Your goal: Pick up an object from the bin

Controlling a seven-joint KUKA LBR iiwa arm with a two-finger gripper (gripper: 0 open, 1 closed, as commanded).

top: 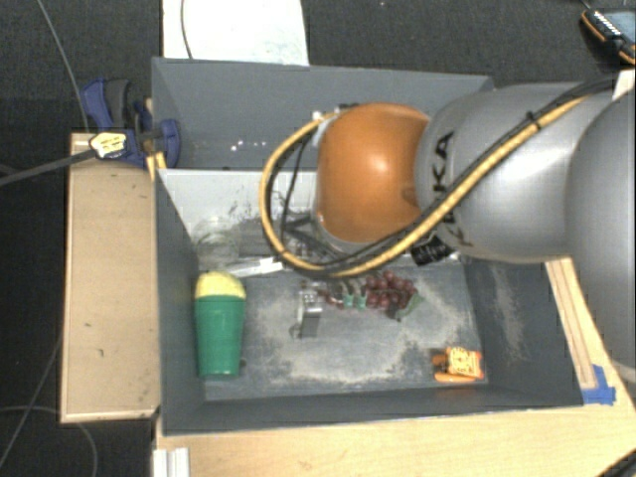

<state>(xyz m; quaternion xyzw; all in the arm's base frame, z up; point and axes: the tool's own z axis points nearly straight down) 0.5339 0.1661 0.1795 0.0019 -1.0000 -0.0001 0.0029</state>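
Note:
My gripper [309,318] reaches down near the middle of the bin, below the orange cover on the wrist. Just to its right, and close to it, lies a dark red bunch with green bits [388,291], like toy grapes; whether they touch is hidden. I see nothing held in the gripper. A green cup-shaped thing with a yellow top [220,326] lies on its side to the left, apart from the gripper.
A small orange and yellow thing [458,364] lies in the bin's front right corner. A clear plastic thing [224,241] rests at the back left, against the wall. The arm and its cables cover the bin's back right part.

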